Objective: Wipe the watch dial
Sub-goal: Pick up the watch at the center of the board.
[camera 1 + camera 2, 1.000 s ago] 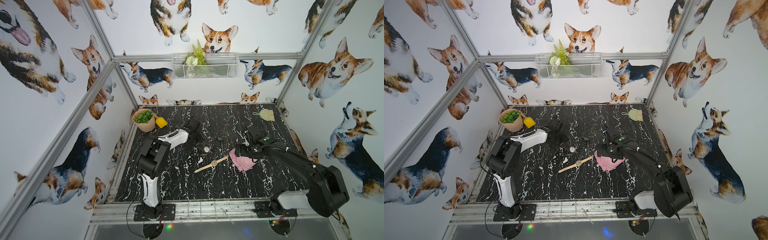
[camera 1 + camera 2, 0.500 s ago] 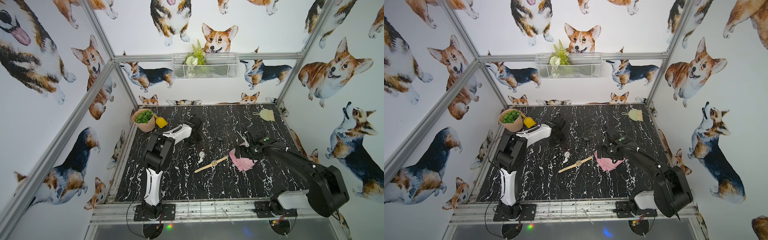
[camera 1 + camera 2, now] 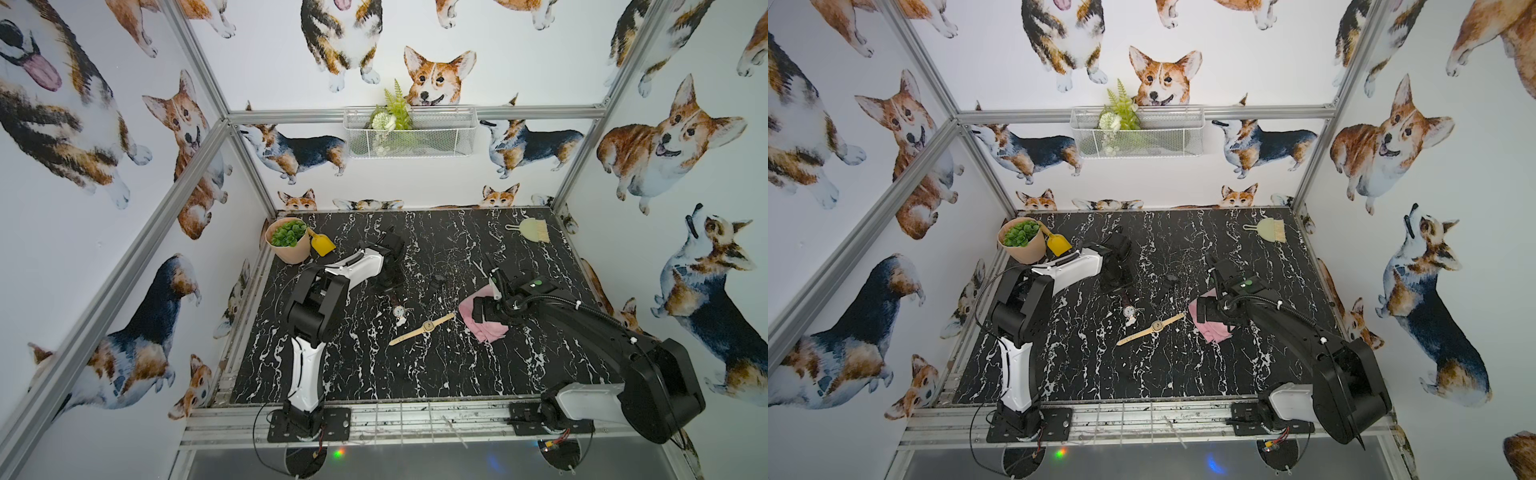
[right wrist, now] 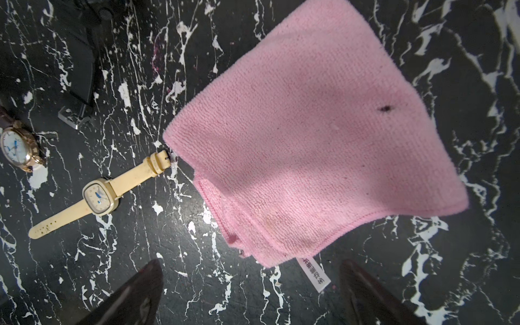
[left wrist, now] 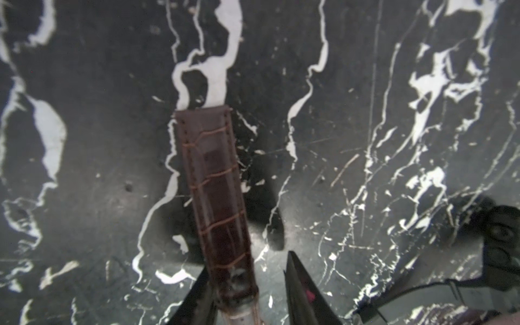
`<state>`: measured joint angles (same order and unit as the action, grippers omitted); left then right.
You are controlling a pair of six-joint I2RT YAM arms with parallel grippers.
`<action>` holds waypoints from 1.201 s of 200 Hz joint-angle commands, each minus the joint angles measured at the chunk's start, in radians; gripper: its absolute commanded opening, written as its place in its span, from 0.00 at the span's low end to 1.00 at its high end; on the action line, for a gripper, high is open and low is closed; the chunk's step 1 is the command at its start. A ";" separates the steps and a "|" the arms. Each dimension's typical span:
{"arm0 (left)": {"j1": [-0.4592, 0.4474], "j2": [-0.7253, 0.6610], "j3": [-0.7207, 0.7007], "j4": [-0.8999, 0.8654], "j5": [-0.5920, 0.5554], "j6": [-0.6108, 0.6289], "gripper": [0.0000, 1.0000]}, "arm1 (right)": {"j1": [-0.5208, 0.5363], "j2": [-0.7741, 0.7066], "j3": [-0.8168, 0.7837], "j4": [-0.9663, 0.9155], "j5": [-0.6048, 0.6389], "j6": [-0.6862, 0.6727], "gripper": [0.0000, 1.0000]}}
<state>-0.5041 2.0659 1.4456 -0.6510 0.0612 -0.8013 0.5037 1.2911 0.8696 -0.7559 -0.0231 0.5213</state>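
Two watches lie on the black marble table (image 3: 365,374). One is round and gold-cased with a white dial (image 3: 399,311) (image 3: 1128,311) (image 4: 17,149) and has a dark brown strap (image 5: 216,197). That strap runs between the fingers of my left gripper (image 5: 247,287) (image 3: 388,286), resting against one finger with a gap to the other, so the jaws are open. The second is a cream watch (image 3: 426,327) (image 4: 98,197) with a square dial, lying flat nearby. Right of it lies a folded pink cloth (image 3: 482,328) (image 4: 309,140). My right gripper (image 4: 250,281) (image 3: 484,309) hovers open at the cloth's edge, holding nothing.
A potted plant (image 3: 289,241) and yellow scoop (image 3: 322,244) stand at the back left. A small brush (image 3: 532,229) lies at the back right. A small dark object (image 3: 436,281) sits behind the watches. A wire basket (image 3: 409,133) hangs on the back wall.
The round watch has slid a little toward the front and left, and the left arm has shifted with it. The right arm has shifted slightly, and the cloth has stayed still.
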 commanded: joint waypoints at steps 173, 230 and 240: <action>0.004 0.060 0.020 -0.022 -0.018 0.095 0.21 | 0.002 -0.007 -0.012 -0.025 0.013 0.026 1.00; 0.004 0.039 0.006 -0.012 0.006 0.108 0.17 | 0.001 0.023 -0.002 -0.013 0.008 0.026 1.00; 0.004 0.034 0.005 -0.013 0.008 0.106 0.16 | 0.001 0.027 -0.001 -0.013 0.009 0.026 1.00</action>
<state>-0.4984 2.0842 1.4689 -0.6411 0.0246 -0.6987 0.5037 1.3109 0.8589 -0.7692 -0.0223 0.5266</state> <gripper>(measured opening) 0.180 0.996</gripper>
